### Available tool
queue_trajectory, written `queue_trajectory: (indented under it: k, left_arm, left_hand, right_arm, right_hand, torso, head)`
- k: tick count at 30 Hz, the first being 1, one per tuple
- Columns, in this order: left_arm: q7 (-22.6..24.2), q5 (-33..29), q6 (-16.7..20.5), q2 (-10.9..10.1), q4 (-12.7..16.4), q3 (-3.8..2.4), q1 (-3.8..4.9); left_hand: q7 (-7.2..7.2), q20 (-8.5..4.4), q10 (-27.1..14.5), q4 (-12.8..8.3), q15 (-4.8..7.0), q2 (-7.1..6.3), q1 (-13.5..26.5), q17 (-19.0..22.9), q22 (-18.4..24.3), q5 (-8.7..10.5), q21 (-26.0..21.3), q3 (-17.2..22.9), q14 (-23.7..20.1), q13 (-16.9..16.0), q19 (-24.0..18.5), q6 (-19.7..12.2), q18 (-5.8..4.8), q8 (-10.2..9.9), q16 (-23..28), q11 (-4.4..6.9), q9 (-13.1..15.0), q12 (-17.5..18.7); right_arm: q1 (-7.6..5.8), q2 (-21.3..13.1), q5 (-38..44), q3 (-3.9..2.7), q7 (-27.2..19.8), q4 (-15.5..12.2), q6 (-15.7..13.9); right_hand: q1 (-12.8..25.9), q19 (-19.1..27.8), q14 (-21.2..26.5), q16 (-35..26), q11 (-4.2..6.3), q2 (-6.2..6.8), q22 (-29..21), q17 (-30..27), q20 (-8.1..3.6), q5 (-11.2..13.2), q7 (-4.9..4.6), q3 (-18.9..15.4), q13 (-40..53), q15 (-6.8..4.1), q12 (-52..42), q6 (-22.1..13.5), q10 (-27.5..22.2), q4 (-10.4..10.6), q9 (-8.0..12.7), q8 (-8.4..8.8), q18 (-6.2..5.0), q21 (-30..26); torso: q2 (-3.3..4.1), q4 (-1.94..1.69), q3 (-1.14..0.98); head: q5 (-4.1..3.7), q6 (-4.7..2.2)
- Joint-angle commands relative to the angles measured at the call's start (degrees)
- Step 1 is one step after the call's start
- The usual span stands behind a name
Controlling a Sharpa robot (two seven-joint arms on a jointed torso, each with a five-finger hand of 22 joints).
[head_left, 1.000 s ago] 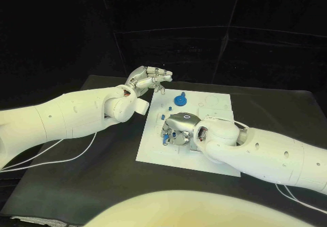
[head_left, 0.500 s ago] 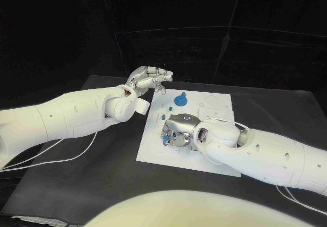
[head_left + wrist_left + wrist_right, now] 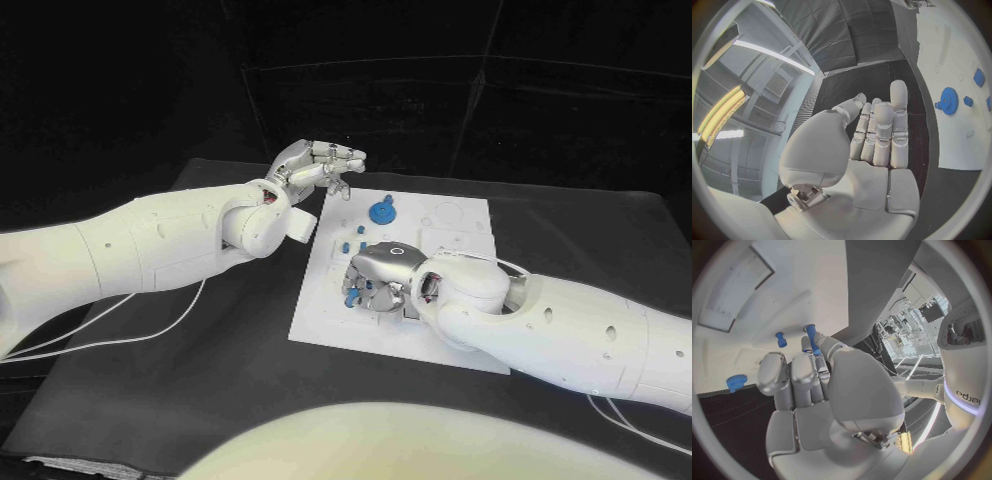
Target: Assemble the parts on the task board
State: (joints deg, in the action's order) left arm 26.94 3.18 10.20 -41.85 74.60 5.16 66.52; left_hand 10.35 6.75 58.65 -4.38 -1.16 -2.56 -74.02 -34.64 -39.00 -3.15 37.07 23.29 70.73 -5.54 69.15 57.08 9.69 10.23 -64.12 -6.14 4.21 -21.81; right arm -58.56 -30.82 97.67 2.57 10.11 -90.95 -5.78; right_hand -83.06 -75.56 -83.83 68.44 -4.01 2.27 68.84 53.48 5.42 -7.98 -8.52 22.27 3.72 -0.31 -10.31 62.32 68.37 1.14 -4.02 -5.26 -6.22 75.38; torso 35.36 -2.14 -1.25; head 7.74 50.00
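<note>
Looking down from the head camera, my right hand [image 3: 378, 275] sits low over the task board [image 3: 433, 340], near the board's left edge and about midway along it, with its fingers curled down around a small blue peg [image 3: 811, 337]. From the right wrist camera that peg looks pinched at the fingertips, standing roughly upright, with another short blue peg [image 3: 781, 339] just beside it on the white surface and a blue toothed piece [image 3: 734, 381] down by the board's edge. My left hand [image 3: 315, 165] hangs off the board's far left corner, above the black tabletop [image 3: 173, 380], fingers loosely together and curled a bit with nothing in them as far as I can see. The blue gear [image 3: 381, 212] sits near the board's far edge, a little in from that corner, and a couple more small blue bits [image 3: 355, 232] lie between it and my right hand. My guess on handling: these pegs are light, rigid plastic and probably slick, so they'd twist or pop out of a fingertip pinch if I squeeze off-centre. I'd hold the peg around the middle of its shaft and keep it vertical so it goes into its hole clean. The gear I'd take by its raised hub, not the teeth.
</note>
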Motion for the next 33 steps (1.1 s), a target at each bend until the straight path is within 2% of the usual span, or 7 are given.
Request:
queue_trajectory:
  k: [1,15,19,22,26,33]
  left_arm:
    - [0.35,-0.19,-0.68,0.01,0.08,-0.06,0.07]
    - [0.31,-0.19,-0.68,-0.04,0.12,-0.06,0.07]
    - [0.31,-0.19,-0.68,-0.04,0.14,-0.06,0.07]
    - [0.3,-0.19,-0.68,-0.04,0.19,-0.06,0.07]
    - [0.28,-0.19,-0.66,-0.08,0.21,-0.06,0.07]
    - [0.27,-0.19,-0.69,-0.1,0.26,-0.06,0.07]
  left_hand:
    - [0.06,0.11,-0.55,-0.06,-0.05,0.12,-0.25,0.22,0.13,-0.22,-0.35,-0.41,-0.37,-0.09,-0.04,-0.53,0.79,0.33,0.33,0.03,-0.04,-0.43]
    - [0.06,0.11,-0.55,-0.06,-0.05,0.12,-0.25,0.22,0.13,-0.22,-0.35,-0.41,-0.37,-0.09,-0.04,-0.53,0.79,0.33,0.33,0.03,-0.04,-0.43]
    - [0.06,0.11,-0.55,-0.06,-0.05,0.12,-0.25,0.22,0.13,-0.22,-0.35,-0.41,-0.37,-0.09,-0.04,-0.53,0.79,0.33,0.33,0.03,-0.04,-0.43]
    - [0.06,0.11,-0.55,-0.06,-0.05,0.12,-0.25,0.22,0.13,-0.22,-0.35,-0.41,-0.37,-0.09,-0.04,-0.53,0.79,0.33,0.33,0.03,-0.04,-0.43]
    - [0.06,0.11,-0.55,-0.06,-0.05,0.12,-0.25,0.22,0.13,-0.22,-0.35,-0.41,-0.37,-0.09,-0.04,-0.53,0.79,0.33,0.33,0.03,-0.04,-0.43]
    - [0.06,0.11,-0.55,-0.06,-0.05,0.12,-0.25,0.22,0.13,-0.22,-0.35,-0.41,-0.37,-0.09,-0.04,-0.53,0.79,0.33,0.33,0.03,-0.04,-0.43]
  right_arm:
    - [0.0,-0.02,0.72,0.05,0.32,-0.05,0.01]
    - [0.02,0.13,1.14,0.04,0.43,0.07,0.3]
    - [0.03,0.41,1.15,0.04,0.37,0.17,1.05]
    - [0.03,0.59,0.92,0.04,0.19,0.41,1.4]
    - [0.03,0.67,0.79,0.05,0.23,0.63,1.54]
    - [0.03,0.92,0.72,0.07,0.45,0.94,1.53]
  right_hand:
    - [-0.13,-0.24,-0.78,0.19,-0.3,0.55,0.06,0.03,0.29,-0.16,-0.1,0.24,0.09,-0.12,0.28,0.35,0.07,0.03,-0.07,-0.21,1.13,0.25]
    - [0.02,-0.25,-0.77,0.26,-0.32,0.77,0.14,0.08,0.31,-0.22,-0.11,0.32,0.08,-0.11,0.38,0.35,0.06,-0.05,-0.06,-0.17,1.14,0.3]
    - [0.89,-0.1,-0.7,0.39,-0.46,1.54,0.12,0.11,0.42,-0.44,-0.25,0.36,0.05,0.02,0.87,-0.03,-0.24,-0.02,0.03,0.19,1.13,0.29]
    - [2.57,-0.04,-0.7,0.75,-0.94,2.75,0.2,0.48,0.68,-1.62,-0.78,-0.23,0.01,0.41,1.59,-1.37,-1.17,0.58,0.24,1.03,1.15,0.33]
    - [3.73,0.02,-0.7,1.03,-1.2,3.75,0.2,0.72,0.9,-2.12,-0.9,-0.97,0.02,0.6,1.96,-2.47,-1.86,1.03,0.31,1.54,1.13,0.33]
    - [4.0,0.26,-0.56,1.04,-1.49,4.01,-0.06,0.51,1.12,-2.21,-0.98,-1.19,-0.04,0.83,2.57,-3.39,-3.34,1.13,0.27,1.6,1.05,0.14]
  torso:
    - [0.04,-0.06,0.04]
    - [0.04,-0.03,0.02]
    - [-0.02,-0.05,0.04]
    - [-0.02,-0.09,0.03]
    - [-0.05,-0.03,0.03]
    - [0.01,0.01,0.01]
  head:
    - [-0.1,0.0]
    - [0.1,0.0]
    - [0.08,0.0]
    - [0.11,0.0]
    - [0.18,0.0]
    - [0.13,0.0]
